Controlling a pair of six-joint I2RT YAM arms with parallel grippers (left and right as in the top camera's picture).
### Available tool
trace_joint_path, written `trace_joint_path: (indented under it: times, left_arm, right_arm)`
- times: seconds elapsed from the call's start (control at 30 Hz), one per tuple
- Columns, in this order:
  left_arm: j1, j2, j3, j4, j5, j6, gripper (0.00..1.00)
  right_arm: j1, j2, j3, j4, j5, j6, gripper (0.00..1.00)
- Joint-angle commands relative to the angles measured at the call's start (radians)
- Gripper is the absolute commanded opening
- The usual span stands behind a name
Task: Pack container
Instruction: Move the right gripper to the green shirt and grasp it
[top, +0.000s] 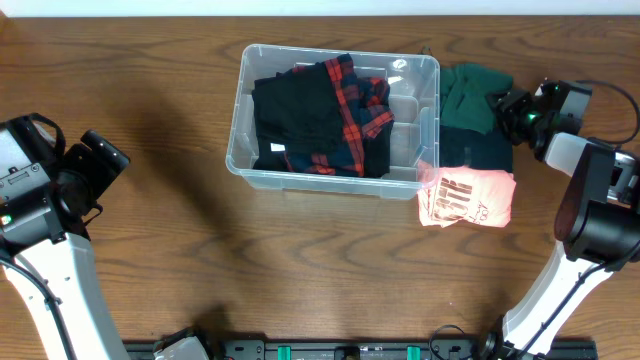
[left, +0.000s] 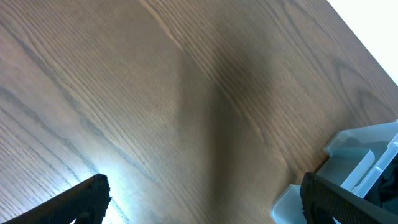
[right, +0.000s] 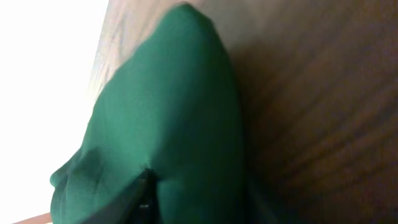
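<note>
The clear plastic container (top: 237, 120) stands at the middle back of the table and holds a black garment (top: 295, 115) and a red-and-black plaid garment (top: 355, 110). Its corner shows in the left wrist view (left: 367, 149). A green garment (top: 468, 98) lies against the container's right side. My right gripper (top: 506, 106) is at that garment's right edge and looks shut on the green cloth (right: 174, 106), which bunches up over one dark finger (right: 147, 186). My left gripper (top: 105, 160) is open and empty (left: 205, 208) over bare table, left of the container.
A pink printed garment (top: 468, 197) lies at the container's front right corner, in front of the green one. The wooden table (top: 150, 260) spreads around. The right arm (top: 590, 200) reaches up along the right edge.
</note>
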Motion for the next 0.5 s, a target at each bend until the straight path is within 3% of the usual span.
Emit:
trace_joint_path:
  times: [0.0,0.2,0.37,0.47]
  left_arm:
    - [0.003,0.003,-0.002,-0.003,-0.012,0.021,0.98]
    - [0.003,0.003,-0.002,-0.003,-0.012,0.021,0.98]
    - [0.003,0.003,-0.002,-0.003,-0.012,0.021,0.98]
    - [0.003,0.003,-0.002,-0.003,-0.012,0.021,0.98]
  right_arm:
    - [-0.004,0.036,-0.012,-0.012,-0.056,0.025,0.27]
    - [-0.057,-0.049,-0.012,-0.001,-0.201,0.01,0.02]
    - [-0.095,-0.247,-0.012,0.023,-0.375,0.017,0.01]
    - [-0.088,-0.389,-0.012,0.082,-0.515,0.098,0.01]
